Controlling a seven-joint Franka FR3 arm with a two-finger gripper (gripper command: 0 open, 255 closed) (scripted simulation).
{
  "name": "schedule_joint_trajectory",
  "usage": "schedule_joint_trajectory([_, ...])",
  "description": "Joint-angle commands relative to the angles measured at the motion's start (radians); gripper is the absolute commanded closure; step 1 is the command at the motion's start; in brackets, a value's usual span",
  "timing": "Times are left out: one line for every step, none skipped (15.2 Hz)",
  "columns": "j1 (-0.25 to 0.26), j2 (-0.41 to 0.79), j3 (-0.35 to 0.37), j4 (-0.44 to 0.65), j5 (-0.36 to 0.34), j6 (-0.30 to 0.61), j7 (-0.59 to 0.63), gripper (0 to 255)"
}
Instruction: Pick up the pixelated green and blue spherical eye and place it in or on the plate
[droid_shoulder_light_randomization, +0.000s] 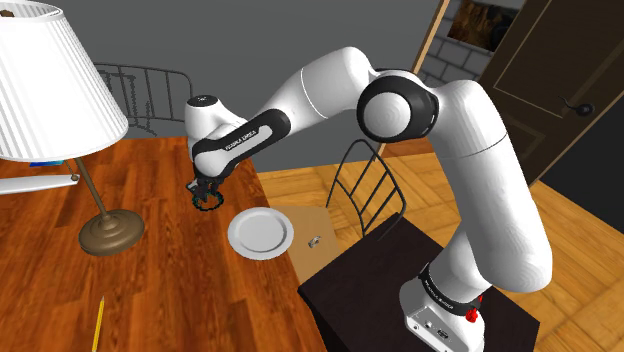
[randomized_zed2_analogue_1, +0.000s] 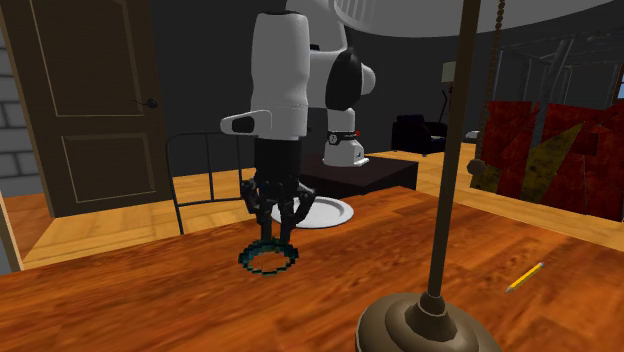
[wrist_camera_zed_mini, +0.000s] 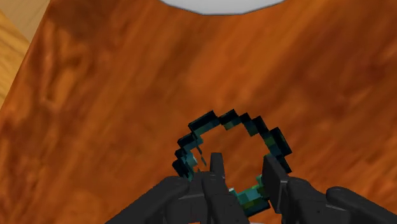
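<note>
Hand: gripper is clenched on the eye. The fingers stand a narrow gap apart with the eye's near rim pinched between them. That they truly bite is my judgement, mostly from the wrist view.
Eye, look: a dark ring of blue-green blocks with the middle showing through, not a solid ball.
Eye, place: over the table, straight under the gripper. I cannot tell whether the eye rests on the wood or hangs just off it.
Eye vs hand: it sits low and forward of the fingertips. Most of the ring reaches out past the gripper, and only the rim is inside the clasp.
Eye vs plate: the plate is near and not touching. In the shoulder view it lies to the eye's lower right. In the wrist view the plate lies beyond the eye.
Risk 1, slip: the hold is on the edge, not across the middle, so the eye may swing or drop out on the lift.
Risk 2, roll: a dropped round thing may run along the table. The plate sits close to the table's edge, so a fall to the floor is possible.
Risk 3, release: the plate is shallow and empty. A high or off-centre release may send the eye over the rim.
Risk 4, lamp: well apart and on the far side from the plate, so low concern.
</note>
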Motion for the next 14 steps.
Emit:
schedule_joint_trajectory([0.000,0.000,0.000,0.000,0.000,0.000,0.000,255])
schedule_joint_trajectory([0.000,0.000,0.000,0.000,0.000,0.000,0.000,255])
schedule_joint_trajectory([0.000,0.000,0.000,-0.001,0.000,0.000,0.001,255])
schedule_joint_trajectory([0.000,0.000,0.000,-0.001,0.000,0.000,0.000,255])
schedule_joint_trajectory([0.000,0.003,0.000,0.007,0.000,-0.004,-0.002,255])
schedule_joint_trajectory([-0.001,0.002,0.000,0.006,0.001,-0.004,-0.002,255])
schedule_joint_trajectory([-0.001,0.005,0.000,0.011,0.001,-0.007,-0.003,255])
schedule_joint_trajectory([-0.001,-0.001,0.000,0.013,0.000,-0.003,-0.003,255])
schedule_joint_trajectory([-0.001,-0.001,0.000,0.013,0.000,-0.003,-0.003,0])
schedule_joint_trajectory([-0.021,0.015,0.017,0.077,0.017,-0.076,-0.051,0])
schedule_joint_trajectory([-0.038,0.036,0.032,0.151,0.031,-0.154,-0.095,0])
schedule_joint_trajectory([-0.049,0.064,0.043,0.232,0.042,-0.232,-0.136,0])
schedule_joint_trajectory([-0.049,0.073,0.042,0.233,0.041,-0.224,-0.135,0])
schedule_joint_trajectory([-0.048,0.081,0.041,0.235,0.040,-0.217,-0.135,0])
